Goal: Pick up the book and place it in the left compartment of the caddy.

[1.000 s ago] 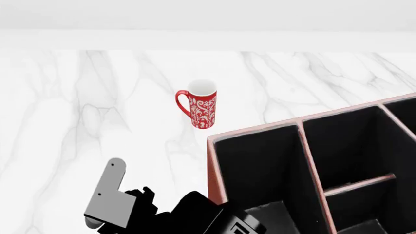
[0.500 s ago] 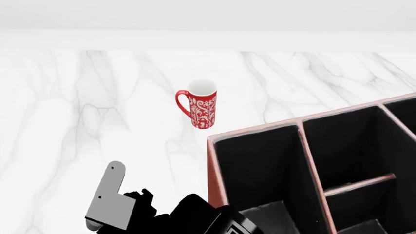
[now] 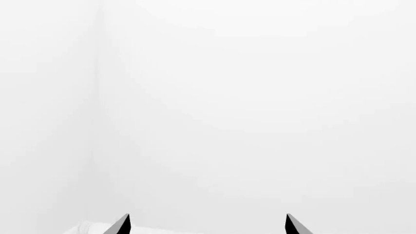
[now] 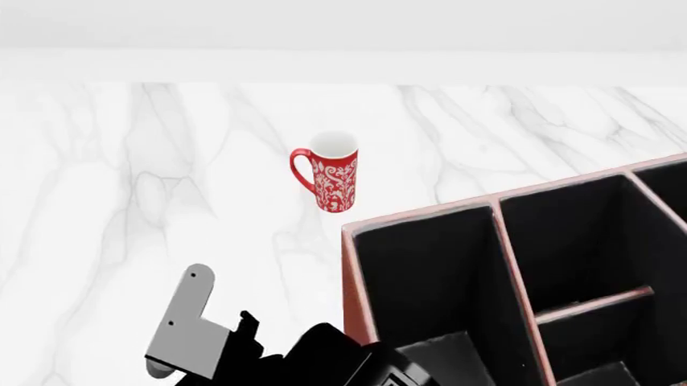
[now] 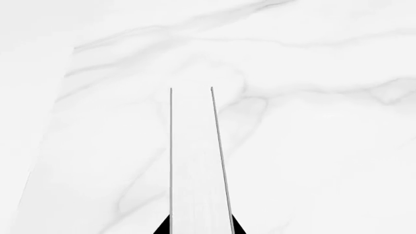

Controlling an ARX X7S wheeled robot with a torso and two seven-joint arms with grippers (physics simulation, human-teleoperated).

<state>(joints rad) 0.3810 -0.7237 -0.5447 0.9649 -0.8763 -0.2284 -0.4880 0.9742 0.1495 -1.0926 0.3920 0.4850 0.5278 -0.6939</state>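
Right hand (image 5: pixel 198 225) holds the book (image 5: pixel 195 161) edge-on above the marble bench (image 5: pixel 325 146).
The left hand (image 3: pixel 204 225) is wide and holds nothing; in the head view the caddy (image 4: pixel 359 281) stands near a red mug (image 4: pixel 334 172), its left compartment (image 4: pixel 429 273) black inside.

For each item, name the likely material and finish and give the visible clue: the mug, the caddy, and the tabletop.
Mug: likely glazed ceramic; smooth red body with white ornament and white inside.
Caddy: possibly leather-like or painted board, matte; reddish-brown walls with pale worn edges and black lining.
Tabletop: looks like polished white marble; grey veining, though it may be only a printed surface.
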